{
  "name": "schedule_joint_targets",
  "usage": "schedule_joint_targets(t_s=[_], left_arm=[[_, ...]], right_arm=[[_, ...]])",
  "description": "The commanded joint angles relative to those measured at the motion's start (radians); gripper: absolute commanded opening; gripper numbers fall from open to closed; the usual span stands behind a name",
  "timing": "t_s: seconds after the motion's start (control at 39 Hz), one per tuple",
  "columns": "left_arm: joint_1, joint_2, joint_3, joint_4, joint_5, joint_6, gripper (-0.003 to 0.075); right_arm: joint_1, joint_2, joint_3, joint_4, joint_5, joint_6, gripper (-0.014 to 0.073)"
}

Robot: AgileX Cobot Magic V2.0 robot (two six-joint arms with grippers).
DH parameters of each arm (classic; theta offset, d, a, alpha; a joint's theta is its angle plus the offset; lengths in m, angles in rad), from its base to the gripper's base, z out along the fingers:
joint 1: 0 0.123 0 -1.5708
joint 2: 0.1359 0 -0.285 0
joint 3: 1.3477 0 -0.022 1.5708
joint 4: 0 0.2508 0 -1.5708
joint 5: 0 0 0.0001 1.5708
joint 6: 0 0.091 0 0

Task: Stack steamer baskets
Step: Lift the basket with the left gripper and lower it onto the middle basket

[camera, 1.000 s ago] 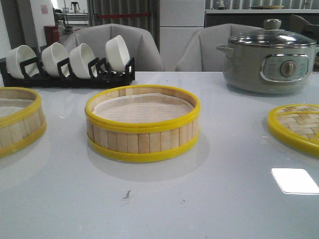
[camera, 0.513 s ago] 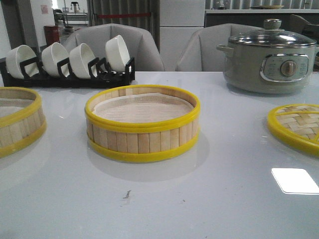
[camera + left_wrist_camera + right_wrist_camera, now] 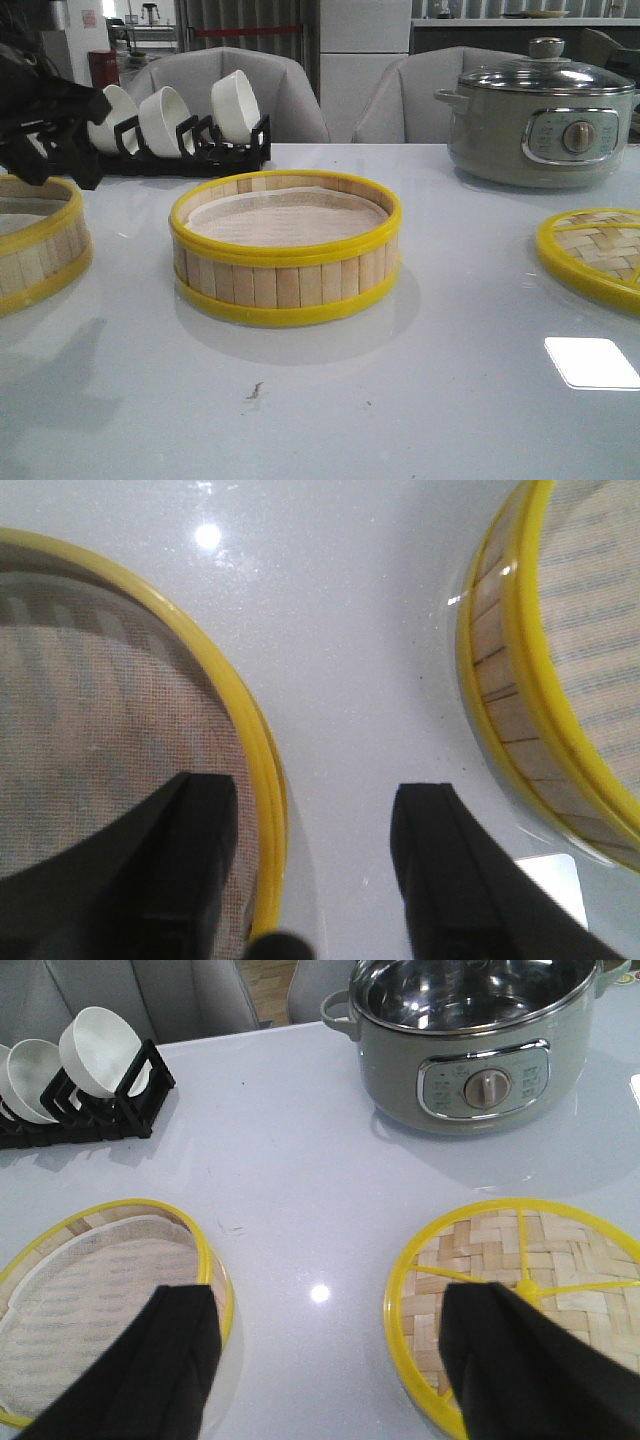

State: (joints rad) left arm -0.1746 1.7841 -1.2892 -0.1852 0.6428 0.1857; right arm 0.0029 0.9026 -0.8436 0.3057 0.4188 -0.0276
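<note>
A: Where are the round, slatted bamboo steamer baskets sitting?
B: One [image 3: 285,248] mid-table, its twin [image 3: 38,240] at the left edge, apart.
A: The black left gripper [image 3: 315,820]?
B: Hovering spread wide, astride the twin's rim. The black right gripper [image 3: 325,1350] is gaping too, grasping nothing.

One steamer basket [image 3: 285,250] sits mid-table, another [image 3: 35,245] at the left edge, a lid [image 3: 595,255] at the right edge, a pot [image 3: 540,115] back right.
</note>
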Motion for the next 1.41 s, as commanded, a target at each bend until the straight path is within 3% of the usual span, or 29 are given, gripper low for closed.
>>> schedule_joint_targets(t_s=[0.0,0.33,0.44,0.54,0.59,0.95,1.13,1.38], left_arm=[[-0.004,-0.009,-0.043,-0.008,-0.05,0.0,0.0412],[0.008,0.057,-0.043,-0.006,-0.05,-0.003,0.0393],[0.008,0.057,-0.043,-0.001,-0.052,-0.003,0.0294],[0.008,0.057,-0.045,0.05,-0.05,-0.003,0.0066],[0.008,0.057,-0.048,0.061,-0.047,-0.011,0.0108],[-0.05,0.033,-0.247,0.059,0.092,-0.054,0.0088],[-0.157,0.031,-0.371,0.05,0.149,-0.054,0.0088],[-0.402,0.053,-0.452,0.05,0.129,-0.054,0.0088]], right_arm=[[-0.004,-0.006,-0.038,-0.004,-0.071,-0.003,0.057],[-0.004,-0.006,-0.038,-0.004,-0.072,-0.003,0.057],[-0.004,-0.006,-0.038,-0.004,-0.073,-0.003,0.057],[-0.004,-0.006,-0.038,-0.004,-0.073,-0.003,0.057],[-0.004,-0.006,-0.038,-0.004,-0.073,-0.003,0.057],[-0.004,-0.006,-0.038,-0.004,-0.073,-0.003,0.057],[-0.004,-0.006,-0.038,-0.004,-0.074,-0.003,0.057],[-0.004,-0.006,-0.038,-0.004,-0.074,-0.003,0.057]])
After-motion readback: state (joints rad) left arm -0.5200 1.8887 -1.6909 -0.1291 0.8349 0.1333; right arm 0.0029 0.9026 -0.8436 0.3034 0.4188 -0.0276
